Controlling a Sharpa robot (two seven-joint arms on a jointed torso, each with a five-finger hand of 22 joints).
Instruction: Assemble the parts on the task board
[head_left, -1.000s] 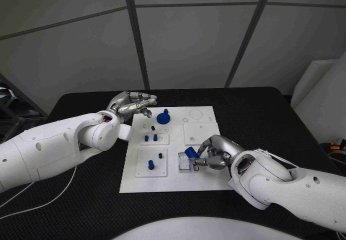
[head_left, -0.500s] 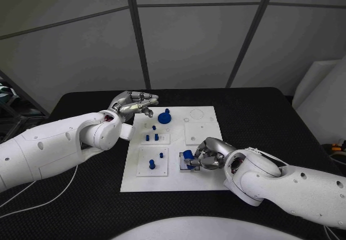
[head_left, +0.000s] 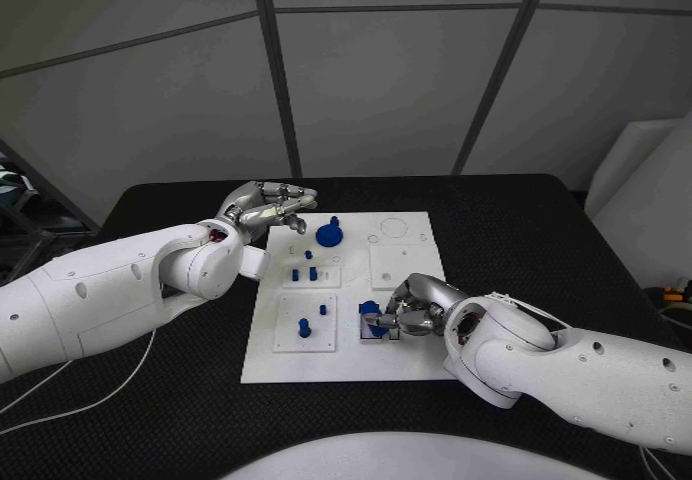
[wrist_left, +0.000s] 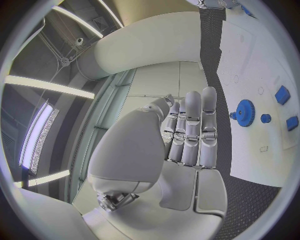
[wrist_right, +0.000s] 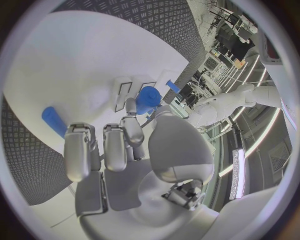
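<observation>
Since a second ago the right hand (head_left: 408, 308) has shifted left and lower over the board's near right corner, carrying its blue part (head_left: 371, 309) from above the slotted block down onto it; the left hand (head_left: 267, 207) and the other parts have stayed where they were. Right hand now: fingers curled around the blue part, thumb and a finger pinching it, as the right wrist view confirms with the part (wrist_right: 147, 99) held at the fingertips directly over the white block (wrist_right: 132, 93) with its two slots. A second blue piece (wrist_right: 54, 120) lies flat on the board beside that hand, apart from it. Board (head_left: 408, 369) sits in the middle of the black table (head_left: 562, 250). Left hand hovers at the board's far left corner, fingers held out nearly straight with nothing in them; the left wrist view shows them extended side by side. Blue gear (head_left: 329, 236) stands at the far end of the board, just right of the left hand, not touched. Two small blue pegs (head_left: 302, 273) stand in the left middle plate, and another peg (head_left: 303, 327) stands in the near left plate. The far right area of the board carries circular recesses (head_left: 391, 230).
</observation>
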